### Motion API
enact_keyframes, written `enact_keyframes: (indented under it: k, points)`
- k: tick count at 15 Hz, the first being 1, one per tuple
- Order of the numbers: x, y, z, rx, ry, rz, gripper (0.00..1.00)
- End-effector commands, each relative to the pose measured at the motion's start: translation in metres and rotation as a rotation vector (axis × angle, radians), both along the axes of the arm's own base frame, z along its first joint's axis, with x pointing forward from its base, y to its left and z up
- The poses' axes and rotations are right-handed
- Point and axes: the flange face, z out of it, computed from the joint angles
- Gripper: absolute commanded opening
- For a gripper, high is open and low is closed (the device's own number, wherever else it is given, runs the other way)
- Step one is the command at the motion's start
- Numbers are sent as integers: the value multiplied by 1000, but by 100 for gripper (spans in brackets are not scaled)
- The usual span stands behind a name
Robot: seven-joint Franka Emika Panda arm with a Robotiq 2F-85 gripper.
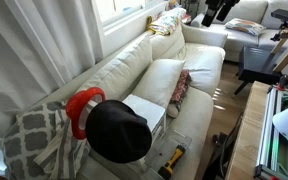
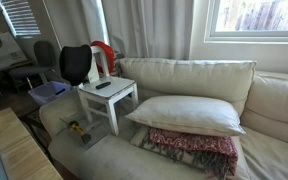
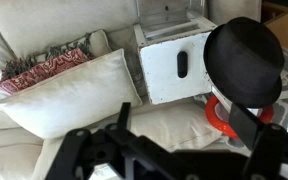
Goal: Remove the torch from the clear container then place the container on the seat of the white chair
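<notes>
Our hand (image 3: pixel 184 126) hangs released above the white chair (image 2: pixel 184 75), jaws spread and nothing between them. It is well apart from the task's things. The torch (image 2: pixel 76 128) lies low at the seat's front corner, beside the legs of the white chair. The faint edges around it look to us like the clear container (image 2: pixel 88 134), though we cannot trace its walls with any certainty.

That is the main hazard. Because the walls barely show, we could misjudge the rim, strike it on the way down, and tip the container or push it off the soft seat edge. The torch is small and may roll from a loose pinch. The black hat (image 2: pixel 75 64) and red ring (image 1: pixel 82 108) stand close by the chair, so a wide approach could knock them over. The pillow (image 2: pixel 189 112) and red blanket (image 2: pixel 196 146) also take up seat room, which could leave the container tilted when we place it.

We can read no brand, label or writing anywhere.
</notes>
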Motion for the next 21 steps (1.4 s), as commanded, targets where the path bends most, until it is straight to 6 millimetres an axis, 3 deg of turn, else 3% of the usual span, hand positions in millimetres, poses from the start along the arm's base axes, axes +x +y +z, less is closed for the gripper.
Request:
enact_keyframes:
  k: [1, 13, 14, 16, 21]
  points:
    - [0, 0, 1, 0, 1, 0, 100]
    - [0, 0, 1, 0, 1, 0, 100]
    - [5, 24, -24, 0, 58, 92, 100]
    - [3, 53, -68, -9, 124, 176, 100]
    - [-1, 110, -172, -92, 286, 389, 100]
